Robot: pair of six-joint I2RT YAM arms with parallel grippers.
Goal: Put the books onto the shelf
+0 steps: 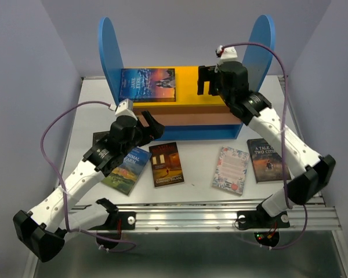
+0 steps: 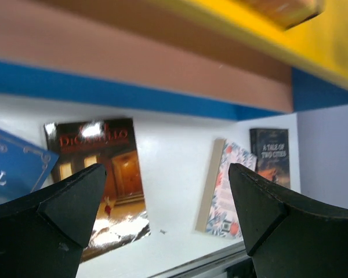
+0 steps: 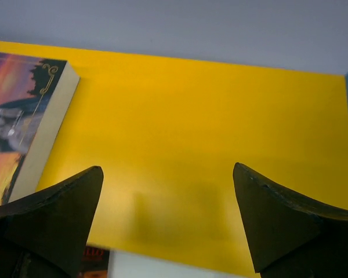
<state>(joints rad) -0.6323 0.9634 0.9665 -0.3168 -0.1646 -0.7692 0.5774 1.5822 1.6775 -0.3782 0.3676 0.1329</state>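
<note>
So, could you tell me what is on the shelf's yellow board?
One book lies flat on its left part. The open right gripper hangs over bare board; the arm hides the right end.

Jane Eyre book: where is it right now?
Top view: the Jane Eyre book lies flat on the yellow top board, at its left end, beside the left blue side panel.

The left arm (image 1: 75,179) slants from the near-left corner of the tabletop (image 1: 197,191) toward its middle, left pincer (image 1: 150,125) spread wide and empty, while the right arm (image 1: 278,130) bends toward the far edge, right pincer (image 1: 205,86) equally wide and empty.
</note>
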